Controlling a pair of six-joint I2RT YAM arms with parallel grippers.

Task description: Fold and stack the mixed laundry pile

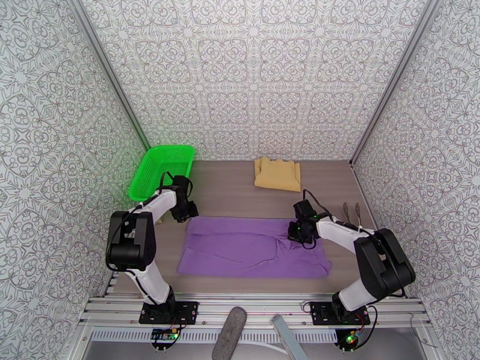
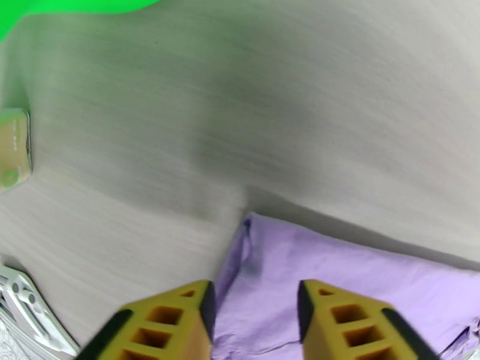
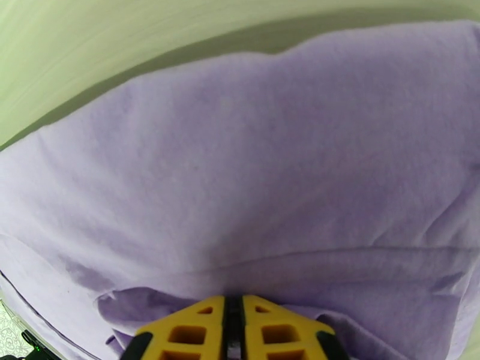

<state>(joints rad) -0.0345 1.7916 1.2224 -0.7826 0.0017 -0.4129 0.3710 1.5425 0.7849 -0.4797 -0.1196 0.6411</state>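
Right jaws tight on purple T-shirt [image 3: 270, 175]

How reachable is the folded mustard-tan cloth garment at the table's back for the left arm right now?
Probably reachable: the left hand is open, holding nothing, and only bare wooden table lies between it and the mustard-tan garment. It's a diagonal stretch, though.

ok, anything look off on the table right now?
Mostly tidy. The purple T-shirt lies flat except a bunched ridge where the shut right gripper pinches it, and its far-left corner edge is rolled, just ahead of the open left gripper. The mustard garment sits folded at the far edge. Nothing spilled or damaged.
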